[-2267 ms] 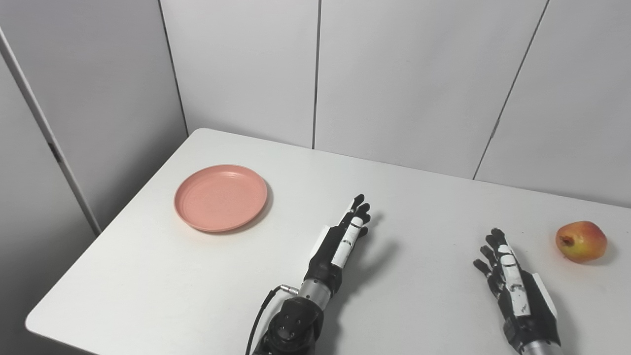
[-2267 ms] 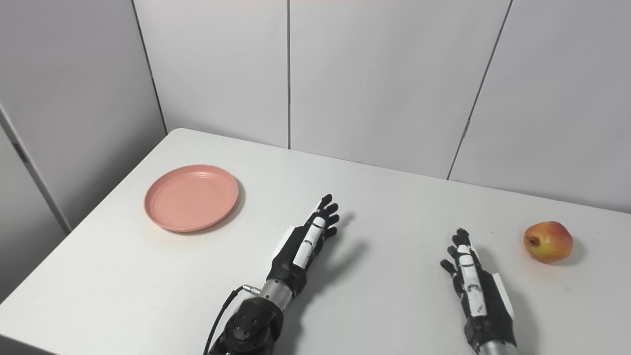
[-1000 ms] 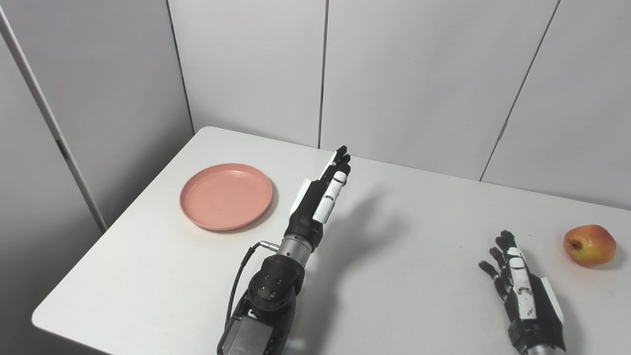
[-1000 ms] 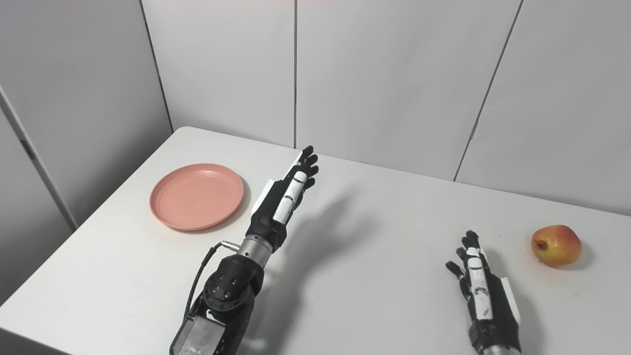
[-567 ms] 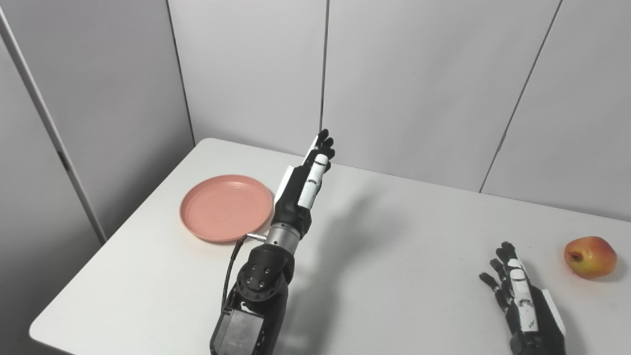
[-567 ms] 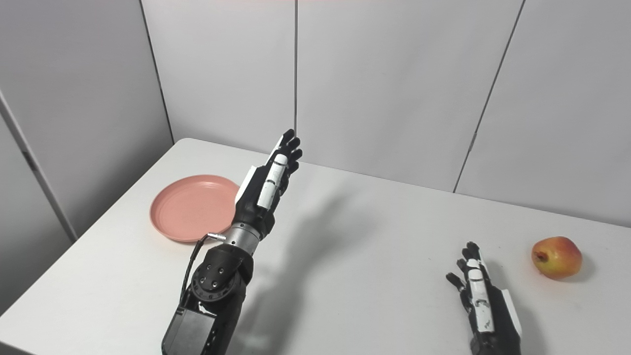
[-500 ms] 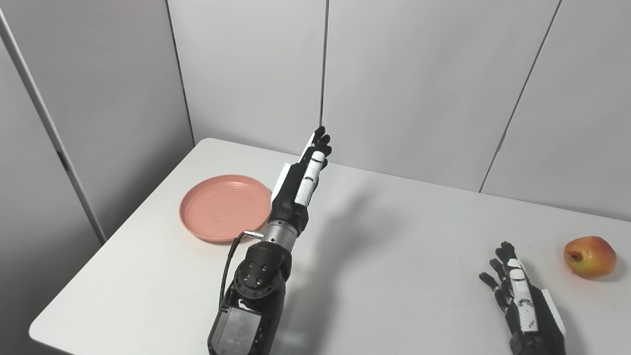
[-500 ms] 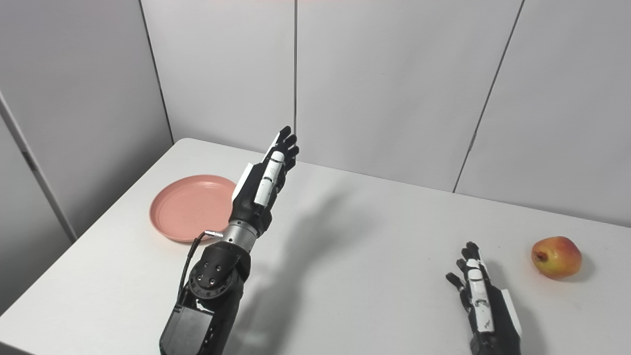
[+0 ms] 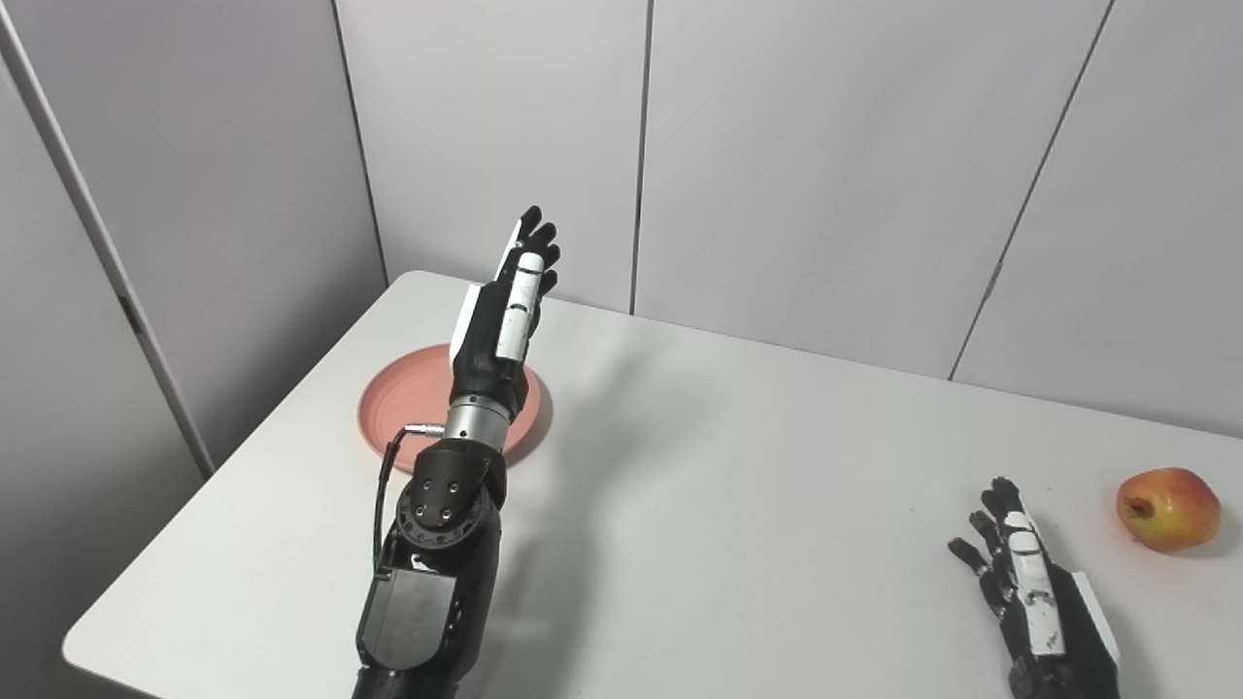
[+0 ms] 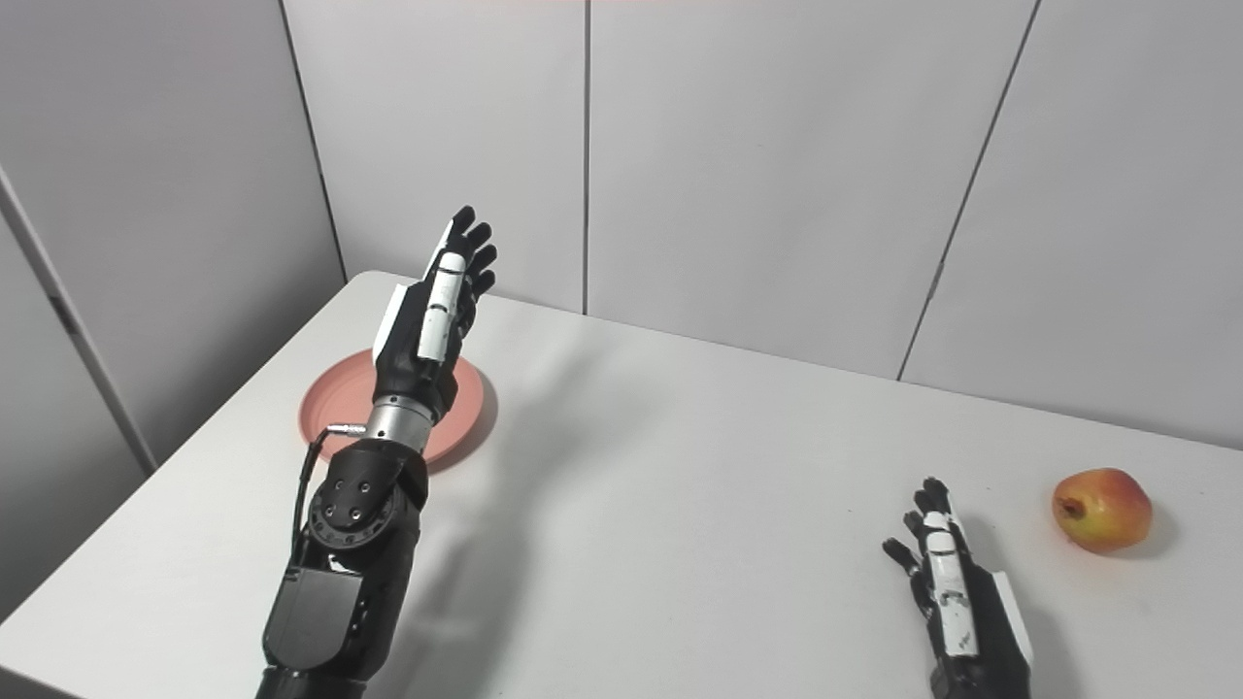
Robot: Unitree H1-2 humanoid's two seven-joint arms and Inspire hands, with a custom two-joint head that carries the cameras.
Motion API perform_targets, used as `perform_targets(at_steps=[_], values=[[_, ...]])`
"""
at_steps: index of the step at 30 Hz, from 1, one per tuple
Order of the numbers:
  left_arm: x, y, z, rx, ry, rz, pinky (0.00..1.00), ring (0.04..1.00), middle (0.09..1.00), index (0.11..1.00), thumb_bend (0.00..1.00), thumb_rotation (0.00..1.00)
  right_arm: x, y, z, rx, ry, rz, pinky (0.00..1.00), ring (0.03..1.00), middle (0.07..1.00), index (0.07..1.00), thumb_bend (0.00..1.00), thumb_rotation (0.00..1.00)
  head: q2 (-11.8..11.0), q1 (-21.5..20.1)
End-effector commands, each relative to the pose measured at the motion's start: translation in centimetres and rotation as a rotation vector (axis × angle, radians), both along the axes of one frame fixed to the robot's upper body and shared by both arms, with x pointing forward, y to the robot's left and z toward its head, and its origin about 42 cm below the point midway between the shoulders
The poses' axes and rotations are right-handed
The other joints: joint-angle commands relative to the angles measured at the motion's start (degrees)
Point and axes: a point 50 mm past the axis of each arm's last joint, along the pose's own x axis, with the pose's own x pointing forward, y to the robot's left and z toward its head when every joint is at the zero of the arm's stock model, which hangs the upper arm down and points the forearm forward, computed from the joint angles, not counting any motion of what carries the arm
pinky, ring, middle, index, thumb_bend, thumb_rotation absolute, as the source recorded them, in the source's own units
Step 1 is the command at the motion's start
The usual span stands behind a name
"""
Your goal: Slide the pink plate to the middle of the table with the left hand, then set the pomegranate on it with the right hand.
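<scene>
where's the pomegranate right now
The pomegranate sits on the white table near its right edge, just beyond and to the right of the right hand, far from the pink plate on the left.

Black left hand point(image 9: 497, 316) with white panels, silver wrist ring, black cable, screw-studded forearm.

No legible text, label, brand, number or sign appears in either view. The white segments on the left hand are blank; those on the right hand have small dark marks, none readable. The black arm housing point(image 9: 427, 602) below the left wrist shows screw heads only, no marking that can be read. The plate point(image 9: 388, 408), the pomegranate point(image 9: 1168, 496), the table point(image 9: 757, 466) and the wall panels point(image 9: 825, 165) carry no writing.
</scene>
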Motion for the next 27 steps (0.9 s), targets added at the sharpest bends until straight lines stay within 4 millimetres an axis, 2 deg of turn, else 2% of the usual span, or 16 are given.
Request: perform_targets(at_steps=[1, 13, 17, 21, 27], values=[[0.4, 0.6, 3.2, 0.017, -0.098, 0.008, 0.98, 0.973, 0.984, 0.972, 0.42, 1.00, 0.7, 0.0, 1.1, -0.001, -0.027, 0.007, 1.00, 0.995, 0.997, 0.990, 0.13, 1.00, 0.01, 0.09], [-0.3, 4.0, 4.2, 0.055, -0.131, 0.090, 0.96, 0.959, 0.969, 0.959, 0.43, 1.00, 0.8, -0.4, 1.0, 0.007, -0.031, 0.022, 1.00, 1.000, 1.000, 1.000, 0.15, 1.00, 0.24, 0.80], [-0.6, 5.1, 4.7, 0.039, -0.127, 0.122, 0.98, 0.976, 0.979, 0.963, 0.39, 1.00, 0.8, -0.3, 1.1, 0.013, -0.038, 0.025, 1.00, 1.000, 1.000, 1.000, 0.14, 1.00, 0.33, 0.89], [-1.0, 6.6, 4.9, 0.029, -0.098, 0.203, 0.94, 0.944, 0.948, 0.931, 0.40, 1.00, 0.8, -0.3, 1.1, 0.011, -0.034, 0.025, 1.00, 1.000, 1.000, 1.000, 0.14, 1.00, 0.35, 1.06], [-1.6, 9.2, 4.7, -0.018, -0.076, 0.252, 0.95, 0.946, 0.947, 0.938, 0.40, 1.00, 0.8, -0.3, 1.1, 0.012, -0.027, 0.025, 1.00, 1.000, 1.000, 1.000, 0.14, 1.00, 0.41, 1.26]])
